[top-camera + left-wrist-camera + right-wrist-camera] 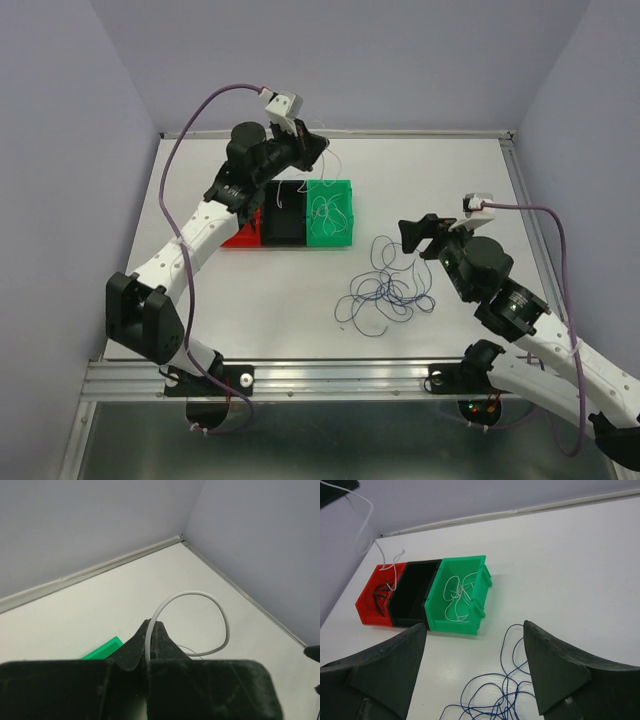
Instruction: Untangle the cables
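My left pincer (150, 630) pinches the thin white wire (200, 597) tight, lifted at upper centre of the top view, likely bound for the green plastic bin (465, 559). My right pincer (475, 626) gapes wide above the dark blue wire tangle (507, 685), bottom centre, ready to pick.

dark blue cables (385, 292), white cable (192, 593), green bin (451, 625)

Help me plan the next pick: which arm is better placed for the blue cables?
Right. The right gripper stands open next to the blue cables; the left gripper is shut on a white cable, farther off.
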Action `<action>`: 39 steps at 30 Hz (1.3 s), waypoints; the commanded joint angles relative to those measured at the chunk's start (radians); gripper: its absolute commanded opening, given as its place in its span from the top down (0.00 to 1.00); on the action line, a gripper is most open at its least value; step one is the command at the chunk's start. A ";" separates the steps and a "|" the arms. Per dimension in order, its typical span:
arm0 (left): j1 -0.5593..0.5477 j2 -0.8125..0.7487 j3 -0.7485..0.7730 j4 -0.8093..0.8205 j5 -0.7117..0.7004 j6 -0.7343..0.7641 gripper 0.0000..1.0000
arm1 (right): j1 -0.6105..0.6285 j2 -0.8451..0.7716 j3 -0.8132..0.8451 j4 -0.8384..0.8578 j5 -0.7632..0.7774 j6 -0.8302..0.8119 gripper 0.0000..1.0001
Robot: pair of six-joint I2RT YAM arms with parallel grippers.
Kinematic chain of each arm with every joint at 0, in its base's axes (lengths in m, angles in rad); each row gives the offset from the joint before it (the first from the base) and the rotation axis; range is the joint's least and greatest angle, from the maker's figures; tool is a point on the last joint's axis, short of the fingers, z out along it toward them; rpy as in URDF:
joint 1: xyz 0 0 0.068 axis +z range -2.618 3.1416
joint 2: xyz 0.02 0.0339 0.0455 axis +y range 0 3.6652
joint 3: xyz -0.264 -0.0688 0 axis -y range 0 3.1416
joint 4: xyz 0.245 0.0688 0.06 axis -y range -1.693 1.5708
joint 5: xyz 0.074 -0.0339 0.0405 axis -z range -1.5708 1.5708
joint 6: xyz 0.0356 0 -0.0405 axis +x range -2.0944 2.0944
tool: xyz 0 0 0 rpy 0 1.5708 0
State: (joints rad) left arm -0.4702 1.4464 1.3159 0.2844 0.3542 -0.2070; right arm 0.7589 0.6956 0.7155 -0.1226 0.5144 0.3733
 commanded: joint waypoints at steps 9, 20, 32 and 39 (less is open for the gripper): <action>-0.005 0.126 0.025 0.058 -0.046 0.064 1.00 | -0.003 -0.036 -0.036 0.044 0.004 -0.013 0.17; -0.016 -0.167 -0.162 0.196 -0.196 0.135 1.00 | -0.003 -0.034 -0.036 0.044 0.003 -0.011 0.17; -0.054 -0.198 -0.060 0.142 -0.038 0.097 1.00 | -0.003 -0.002 -0.025 0.046 0.003 0.003 0.17; -0.090 -0.126 0.005 0.114 -0.031 0.074 1.00 | -0.003 -0.010 -0.028 0.046 0.009 0.009 0.17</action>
State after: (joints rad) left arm -0.5468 1.3121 1.2625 0.3824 0.2916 -0.1143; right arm 0.7589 0.6991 0.6884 -0.1192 0.5152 0.3737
